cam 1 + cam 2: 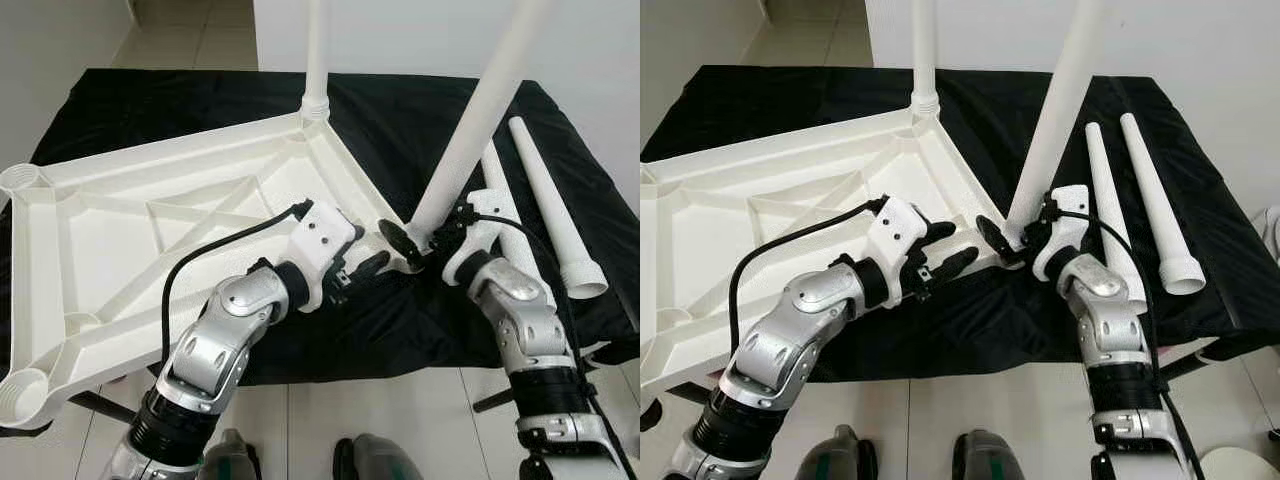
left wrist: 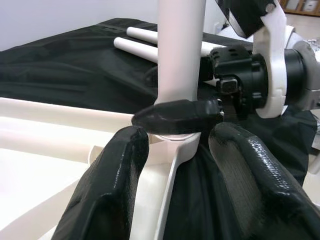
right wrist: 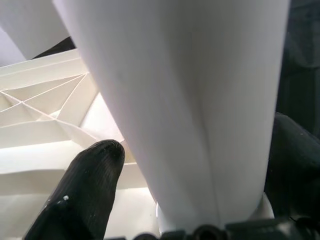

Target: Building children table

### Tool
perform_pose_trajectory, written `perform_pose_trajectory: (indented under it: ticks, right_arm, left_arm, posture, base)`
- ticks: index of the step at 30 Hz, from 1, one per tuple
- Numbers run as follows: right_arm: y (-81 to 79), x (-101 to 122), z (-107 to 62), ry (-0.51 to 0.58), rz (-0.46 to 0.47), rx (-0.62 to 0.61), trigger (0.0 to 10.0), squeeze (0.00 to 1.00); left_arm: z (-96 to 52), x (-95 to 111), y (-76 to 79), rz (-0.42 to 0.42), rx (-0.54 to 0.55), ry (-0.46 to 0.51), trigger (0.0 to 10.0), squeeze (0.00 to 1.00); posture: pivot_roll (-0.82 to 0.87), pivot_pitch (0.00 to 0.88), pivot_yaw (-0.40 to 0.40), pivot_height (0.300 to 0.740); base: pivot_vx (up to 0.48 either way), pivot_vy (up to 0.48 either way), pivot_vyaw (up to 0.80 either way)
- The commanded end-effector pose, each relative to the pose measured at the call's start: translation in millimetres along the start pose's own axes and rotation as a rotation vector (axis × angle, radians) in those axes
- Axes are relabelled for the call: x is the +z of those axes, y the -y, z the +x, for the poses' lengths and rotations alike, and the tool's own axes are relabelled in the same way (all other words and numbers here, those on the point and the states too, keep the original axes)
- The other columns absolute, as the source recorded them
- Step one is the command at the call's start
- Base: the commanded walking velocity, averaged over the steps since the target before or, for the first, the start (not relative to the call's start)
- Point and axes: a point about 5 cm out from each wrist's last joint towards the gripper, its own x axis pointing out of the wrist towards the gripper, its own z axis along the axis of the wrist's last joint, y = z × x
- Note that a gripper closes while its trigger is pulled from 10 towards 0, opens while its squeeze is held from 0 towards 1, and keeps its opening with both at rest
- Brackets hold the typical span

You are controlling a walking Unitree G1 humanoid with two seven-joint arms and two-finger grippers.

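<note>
Upturned white tabletop [image 1: 150,230] lying on black cloth [image 1: 420,120], overhanging cloth's near edge. One leg [image 1: 316,50] standing in tabletop's far corner socket. Right gripper [image 1: 420,238] clamping base of second leg [image 1: 480,110] at tabletop's near-right corner, leg standing upright. Left gripper [image 1: 362,262] resting at same corner just beside right gripper, fingers [image 2: 120,170] spread, gripping nothing. Two spare legs [image 1: 545,190] lying on cloth beside that corner. Judging leg light, stiff, smooth plastic, likely slippery; gripping low near threaded end looking best.
</note>
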Motion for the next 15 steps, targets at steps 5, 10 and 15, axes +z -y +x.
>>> perform_pose_trajectory:
  ticks: [5, 10, 15]
  right_arm:
    - [10.2, -9.8, -0.4, -0.034, -0.013, 0.094, 10.0, 0.0]
    - [14.3, -13.6, -1.1, -0.037, -0.031, 0.117, 0.0, 0.0]
    - [14.6, -15.4, -4.3, -0.035, -0.035, 0.131, 0.0, 0.0]
  left_arm:
    - [-0.2, 1.4, 0.2, 0.003, 0.014, 0.002, 10.0, 0.0]
    - [-0.9, 1.1, 0.3, 0.005, 0.01, 0.0, 10.0, 0.0]
    - [-1.0, 0.7, 1.4, 0.005, 0.003, -0.003, 10.0, 0.0]
  posture:
    - [-0.11, 0.021, -0.016, 0.74]
    - [-0.11, 0.018, -0.01, 0.74]
    - [-0.12, 0.019, -0.007, 0.74]
  base:
    - [0.0, 0.0, 0.0]
    - [0.0, 0.0, 0.0]
    - [0.0, 0.0, 0.0]
